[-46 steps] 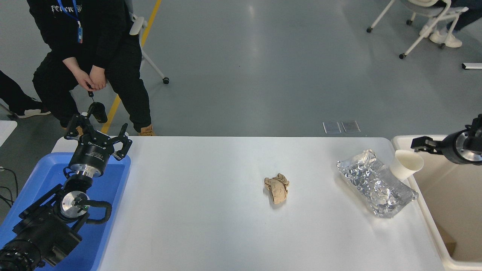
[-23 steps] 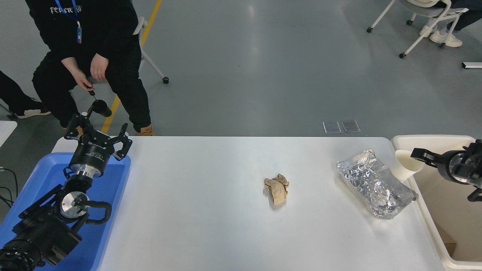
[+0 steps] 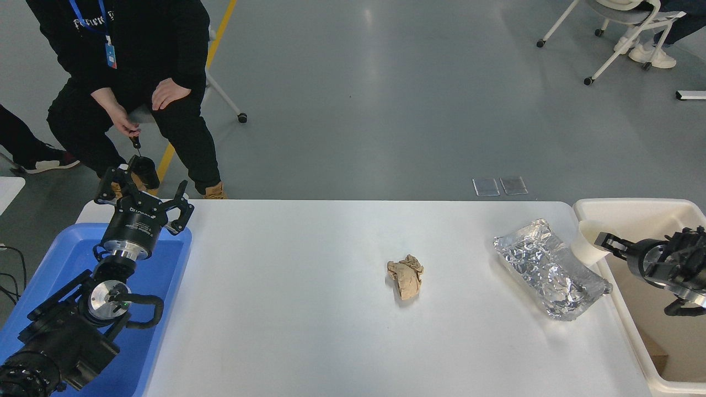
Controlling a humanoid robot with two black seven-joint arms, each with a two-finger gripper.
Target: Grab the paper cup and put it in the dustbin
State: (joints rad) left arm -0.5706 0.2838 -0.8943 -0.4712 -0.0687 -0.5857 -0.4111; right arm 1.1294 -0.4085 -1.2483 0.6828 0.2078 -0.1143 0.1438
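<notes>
Right pincer (image 3: 602, 243) lower now — paper cup (image 3: 588, 242) against dustbin (image 3: 634, 208) rim.

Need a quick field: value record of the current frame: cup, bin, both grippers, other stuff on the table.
paper cup: tilted at the dustbin's far-left rim, right gripper at its mouth
dustbin: cream, at table's right end
right gripper: over the dustbin, finger at cup rim; grip state unclear
left gripper: open, parked over blue tray
table clutter: brown paper wad mid-table; foil packet beside the cup
</notes>
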